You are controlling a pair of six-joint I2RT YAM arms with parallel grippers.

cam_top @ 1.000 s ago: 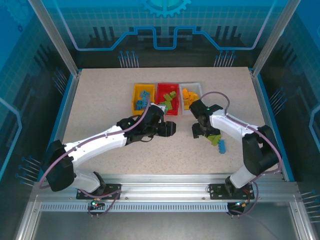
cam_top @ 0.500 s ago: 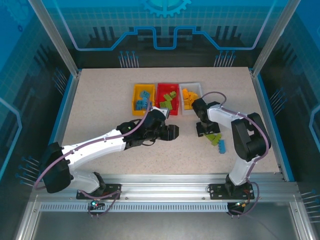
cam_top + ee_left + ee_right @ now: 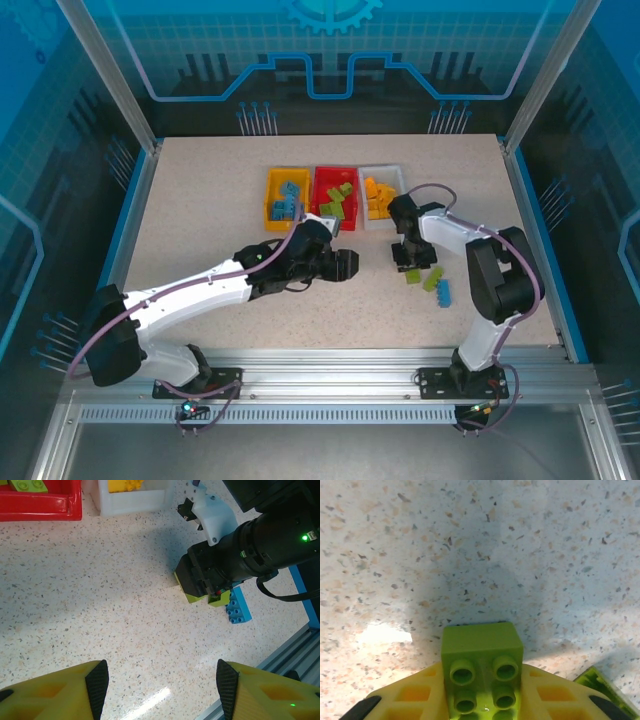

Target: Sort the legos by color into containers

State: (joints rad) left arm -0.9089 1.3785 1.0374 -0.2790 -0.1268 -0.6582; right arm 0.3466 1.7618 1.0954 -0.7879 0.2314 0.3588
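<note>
Closing over the last second, right gripper (image 3: 409,266) pinches a green brick (image 3: 482,647) near the white bin (image 3: 382,167); left gripper (image 3: 162,682) stands spread.

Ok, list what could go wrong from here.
1. The right gripper is closed on a green brick, part of which sticks out past it. The brick may twist or slip on lifting.
2. A second green brick and a blue brick lie right beside it and could get knocked.
3. The left gripper hovers open close to the way to the red bin, so the arms might clash.
</note>
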